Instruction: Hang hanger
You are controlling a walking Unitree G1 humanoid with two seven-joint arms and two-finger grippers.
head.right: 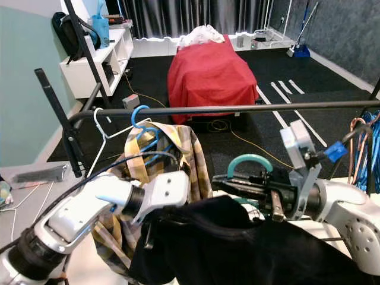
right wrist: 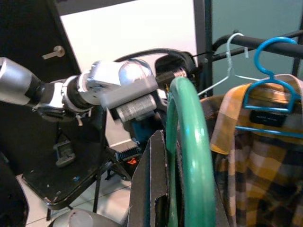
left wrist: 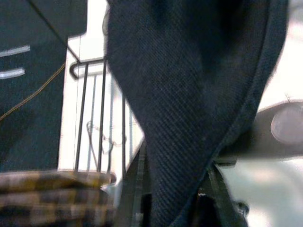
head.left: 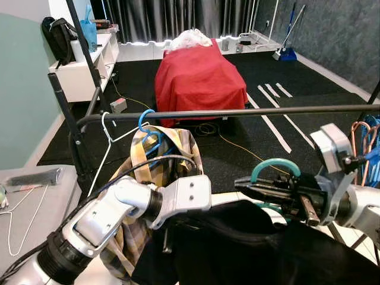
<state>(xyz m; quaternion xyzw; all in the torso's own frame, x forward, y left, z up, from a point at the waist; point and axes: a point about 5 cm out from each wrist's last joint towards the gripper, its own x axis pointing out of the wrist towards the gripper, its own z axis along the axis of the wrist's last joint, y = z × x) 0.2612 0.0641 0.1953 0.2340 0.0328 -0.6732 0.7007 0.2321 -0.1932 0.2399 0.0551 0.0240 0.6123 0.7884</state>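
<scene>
The right gripper (head.left: 252, 185), closed on the green hanger (head.left: 274, 167), holds its hook curving upward, below the rail (head.left: 237, 112).

Dark garment (head.right: 237, 249) hides the green hanger's (head.right: 249, 161) body — left gripper tips buried too.

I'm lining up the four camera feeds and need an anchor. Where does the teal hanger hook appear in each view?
Left eye view: teal hanger hook right of centre, below the black rail, held by the right gripper.
Right eye view: hook centre-right, under the rail.
Left wrist view: dark garment; I can't make out the hook.
Right wrist view: hook close up, centre.
Shared landmark: blue hanger with plaid shirt.
</scene>
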